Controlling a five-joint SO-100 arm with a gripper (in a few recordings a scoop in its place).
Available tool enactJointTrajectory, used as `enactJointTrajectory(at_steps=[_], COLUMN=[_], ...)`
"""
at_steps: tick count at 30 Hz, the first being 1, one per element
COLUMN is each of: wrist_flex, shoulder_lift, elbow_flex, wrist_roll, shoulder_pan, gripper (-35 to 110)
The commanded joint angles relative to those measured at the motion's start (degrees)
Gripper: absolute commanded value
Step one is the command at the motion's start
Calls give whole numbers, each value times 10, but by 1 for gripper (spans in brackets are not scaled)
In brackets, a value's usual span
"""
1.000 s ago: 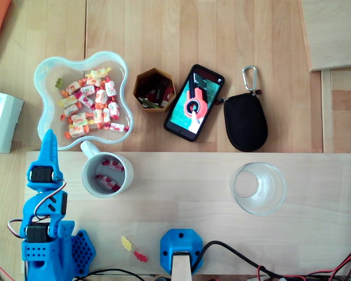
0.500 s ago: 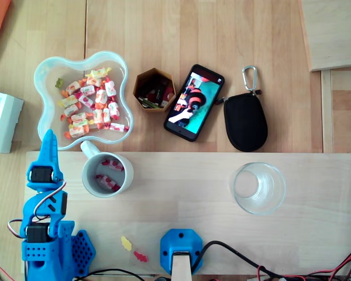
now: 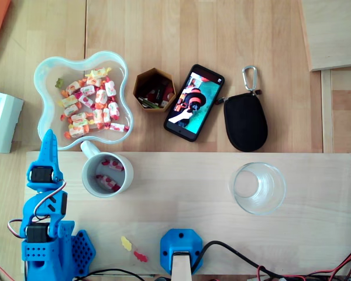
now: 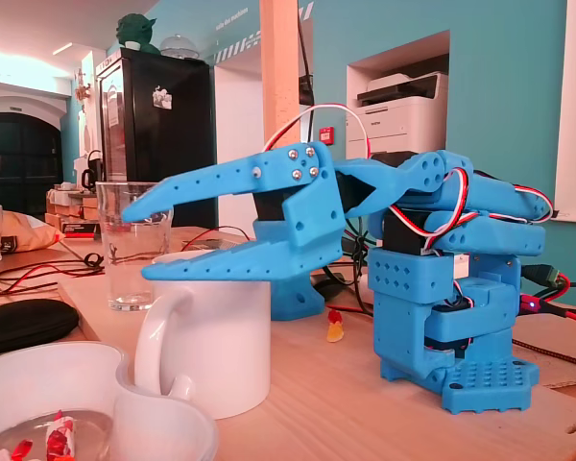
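The blue claw (image 4: 134,245) stands parted, holding nothing. The white mug (image 4: 216,346) sits just beside it, to its right in the overhead view. The bowl (image 3: 47,108) lies just ahead of its tip.

1. Blue tool (image 3: 48,141) just left of the white mug (image 3: 90,173), tip near its handle.
2. Candy bowl (image 3: 50,114) just above mug.
3. Glass (image 3: 258,188) well right of mug.
4. Loose candies (image 3: 126,243) below mug.
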Motion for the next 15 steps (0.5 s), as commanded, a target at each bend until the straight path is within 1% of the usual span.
enactJointTrajectory(at_steps=[1, 4, 9, 15], wrist_flex=[-4, 28, 144, 254], shoulder_lift=[22, 21, 21, 20], elbow_flex=[-28, -63, -157, -270], wrist_roll=[3, 3, 5, 5], shoulder_pan=[-1, -1, -2, -5], gripper=[14, 14, 15, 15])
